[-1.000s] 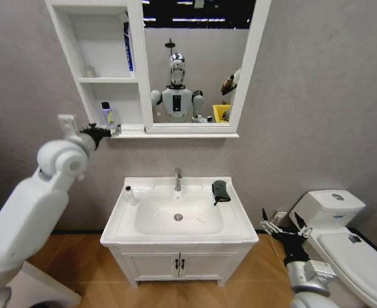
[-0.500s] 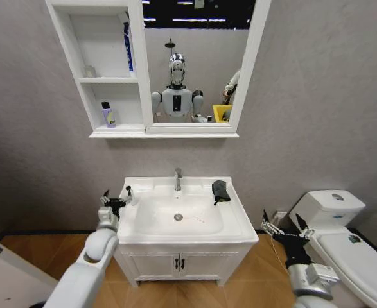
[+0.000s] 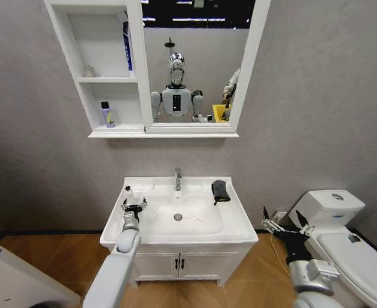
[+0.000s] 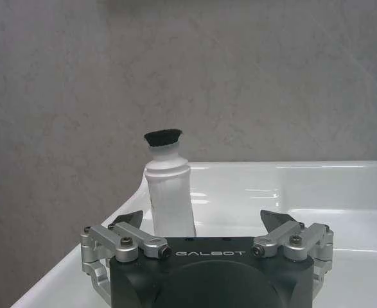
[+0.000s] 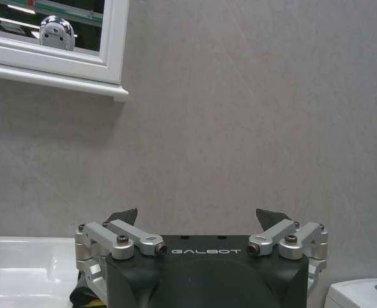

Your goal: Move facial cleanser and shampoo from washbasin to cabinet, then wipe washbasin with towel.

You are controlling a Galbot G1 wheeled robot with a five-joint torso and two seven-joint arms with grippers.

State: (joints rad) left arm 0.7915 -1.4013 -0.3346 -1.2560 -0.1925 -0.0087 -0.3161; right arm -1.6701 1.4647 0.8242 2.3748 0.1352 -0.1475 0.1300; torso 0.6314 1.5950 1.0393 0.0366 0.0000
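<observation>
Second bottle lined up for pickup

Left gripper (image 3: 133,206) has swung down from the cabinet (image 3: 98,70) to the washbasin (image 3: 233,221) within the last second. It now hovers with jaws wide over the basin's left rim, just short of the white bottle (image 3: 129,192) with the dark cap. In the left wrist view that bottle (image 4: 169,186) stands upright on the rim, off toward one finger (image 4: 129,221) rather than centred, and nothing touches it.

One purple bottle (image 3: 105,114) already stands in the cabinet's lower compartment, released when the arm left. So, by my reading, half of the moving is done and the reach for the second bottle is under way; the gripper likely needs to shift sideways before closing.

Towel (image 3: 220,190) lies bunched on the basin's right rear rim beside the tap (image 3: 178,178), untouched. Right gripper (image 3: 283,224) waits open, low between basin and toilet (image 3: 342,231).
</observation>
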